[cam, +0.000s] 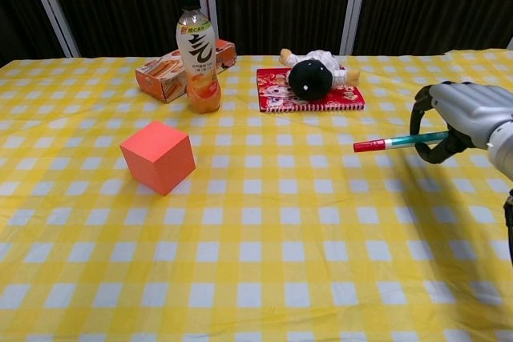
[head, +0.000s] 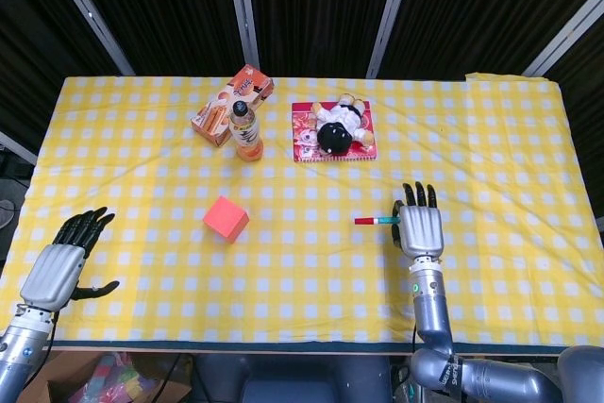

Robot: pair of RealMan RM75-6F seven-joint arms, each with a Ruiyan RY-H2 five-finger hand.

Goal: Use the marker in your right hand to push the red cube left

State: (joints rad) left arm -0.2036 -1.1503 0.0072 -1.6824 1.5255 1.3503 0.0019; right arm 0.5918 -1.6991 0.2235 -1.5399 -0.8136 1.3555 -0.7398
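Chest view shows your right hand (cam: 463,118) with its fingers (cam: 422,114) curled around the rear of the marker (cam: 401,142), so the grasp sits at the teal barrel and the red-capped tip sticks out free. The marker's long axis runs nearly level across the tabletop (cam: 256,278), tip pointing toward the left edge, which is the direction you need for the push. It looks thin, stiff and smooth, so judge it likely to swivel in the fingers if the tip meets the cube off-centre; a firm hold well back on the barrel should suit.

From the head view, the right hand (head: 421,230) hovers toward the right side of the tabletop (head: 491,139), nearer the front edge than the back, and the marker (head: 376,220) tip is well apart from the red cube (head: 226,219). The cube sits left of centre, toward the front edge, turned so a corner faces forward. It reads as a light, rigid block that should slide readily on the checked cloth, though the cloth may drag or wrinkle. Meet a flat right-hand face low down, not a corner, or it will probably spin.

Your left hand (head: 62,264) waits near the front left corner, fingers spread and holding nothing.
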